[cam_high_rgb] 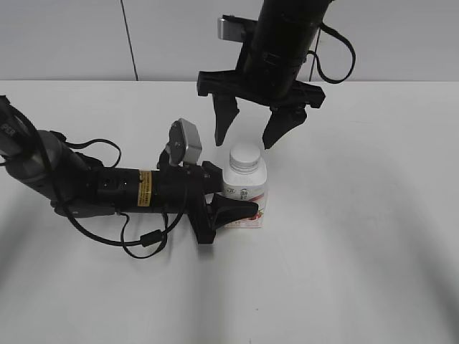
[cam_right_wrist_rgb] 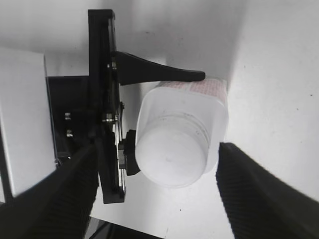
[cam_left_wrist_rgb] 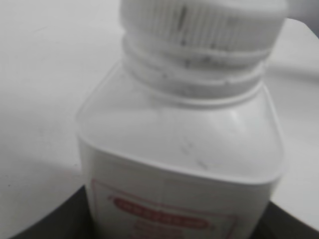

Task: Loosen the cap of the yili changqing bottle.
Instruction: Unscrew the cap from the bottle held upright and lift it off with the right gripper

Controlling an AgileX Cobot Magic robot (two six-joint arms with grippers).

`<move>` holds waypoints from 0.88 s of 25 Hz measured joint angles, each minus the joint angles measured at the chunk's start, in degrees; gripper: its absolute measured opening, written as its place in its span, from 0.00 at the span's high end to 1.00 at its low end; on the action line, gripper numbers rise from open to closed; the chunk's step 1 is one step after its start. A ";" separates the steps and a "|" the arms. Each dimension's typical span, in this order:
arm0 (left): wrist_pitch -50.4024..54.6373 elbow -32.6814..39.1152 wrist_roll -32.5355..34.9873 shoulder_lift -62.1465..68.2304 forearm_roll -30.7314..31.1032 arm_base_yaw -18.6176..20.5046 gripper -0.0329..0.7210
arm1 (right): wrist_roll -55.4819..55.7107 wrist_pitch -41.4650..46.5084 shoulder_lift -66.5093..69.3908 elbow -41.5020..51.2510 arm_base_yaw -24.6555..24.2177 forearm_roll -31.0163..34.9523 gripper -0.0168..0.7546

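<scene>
The yili changqing bottle [cam_high_rgb: 245, 188] stands upright on the white table, white with a pink and red label. Its white cap [cam_high_rgb: 244, 155] is on the neck. My left gripper [cam_high_rgb: 240, 204] lies low from the left and is shut on the bottle's body. In the left wrist view the bottle [cam_left_wrist_rgb: 179, 164] and ribbed cap [cam_left_wrist_rgb: 204, 25] fill the frame, with dark fingers at both lower corners. My right gripper [cam_high_rgb: 246, 141] hangs open just above and behind the cap. In the right wrist view the cap [cam_right_wrist_rgb: 172, 154] sits between my open right fingers [cam_right_wrist_rgb: 157, 185], not touching them.
The white table [cam_high_rgb: 358, 251] stretches all around the bottle. A grey wall [cam_high_rgb: 72, 36] rises at the table's far edge. The left arm and its looping cables [cam_high_rgb: 136, 240] lie across the table's left half.
</scene>
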 joint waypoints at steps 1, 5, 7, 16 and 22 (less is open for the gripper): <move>0.00 0.00 0.00 0.00 0.03 0.00 0.44 | 0.15 0.00 0.00 0.00 0.00 -0.07 0.23; 0.07 0.00 0.00 0.00 -0.01 0.00 0.44 | 0.89 0.00 0.00 0.00 0.00 -0.19 0.23; 0.07 0.00 0.00 0.00 -0.08 0.00 0.44 | 1.24 0.00 0.05 0.00 0.00 -0.20 0.23; 0.07 0.00 0.00 0.00 -0.14 0.00 0.44 | 2.03 -0.05 0.05 0.11 0.00 -0.53 0.23; 0.12 0.00 0.00 0.00 -0.21 0.00 0.44 | 2.08 -0.05 0.91 1.66 0.00 -0.51 0.23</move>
